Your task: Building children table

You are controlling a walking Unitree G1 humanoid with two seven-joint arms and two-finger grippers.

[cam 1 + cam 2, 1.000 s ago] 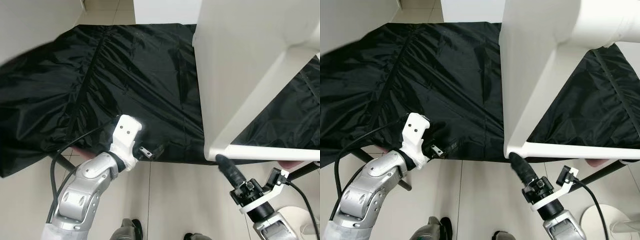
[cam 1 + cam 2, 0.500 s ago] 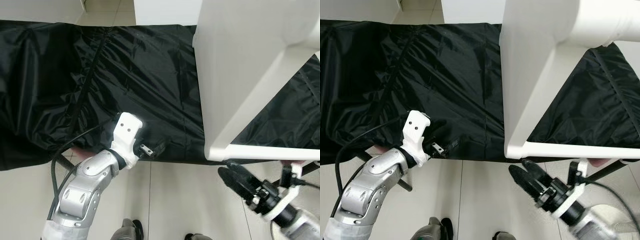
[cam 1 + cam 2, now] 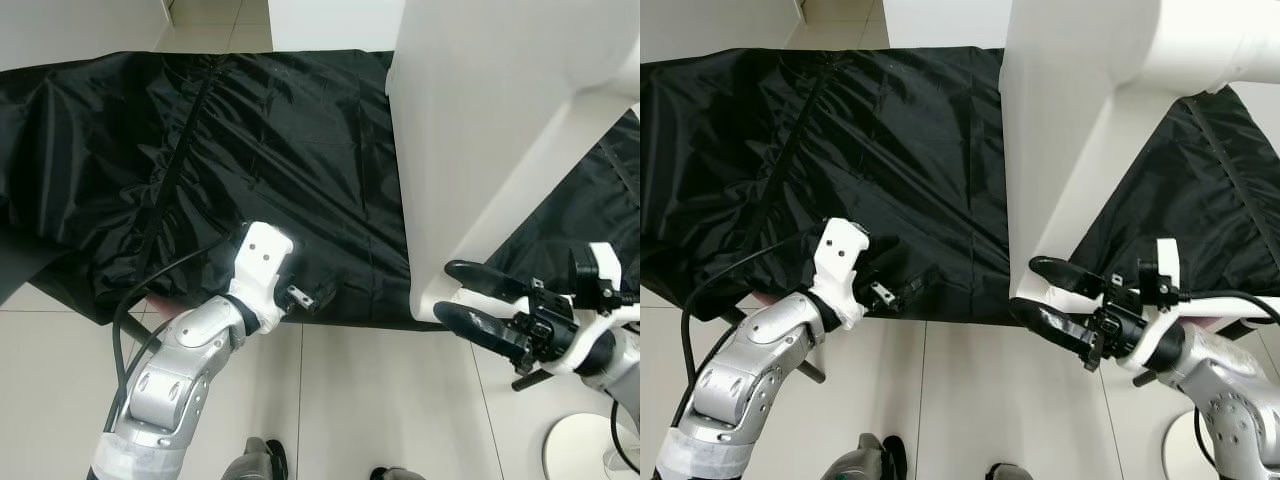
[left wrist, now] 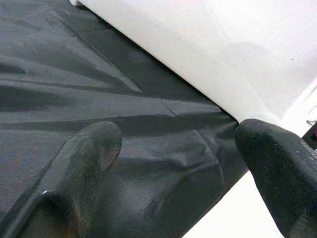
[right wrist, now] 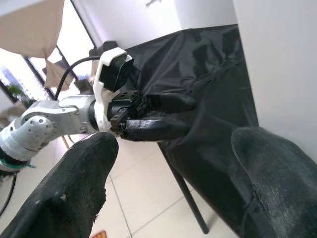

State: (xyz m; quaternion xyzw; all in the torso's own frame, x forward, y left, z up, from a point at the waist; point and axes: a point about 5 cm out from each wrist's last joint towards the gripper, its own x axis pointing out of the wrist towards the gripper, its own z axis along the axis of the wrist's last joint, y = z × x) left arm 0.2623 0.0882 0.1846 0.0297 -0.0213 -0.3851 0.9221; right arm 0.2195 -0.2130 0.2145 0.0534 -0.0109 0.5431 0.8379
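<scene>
Both the right gripper (image 3: pixel 1040 290) and left gripper (image 3: pixel 312 297) gape empty, so that propped white table (image 3: pixel 480 130) could easily tip off the black-covered surface (image 3: pixel 250 150).

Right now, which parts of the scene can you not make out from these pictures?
- White table: its top and right parts are cut off by the eye views' edges.
- What supports the black cloth: hidden beneath it, in both eye views.
- Left gripper: its fingers merge with the dark cloth in the eye views.
- Right gripper: whether it touches the table's corner is unclear.
</scene>
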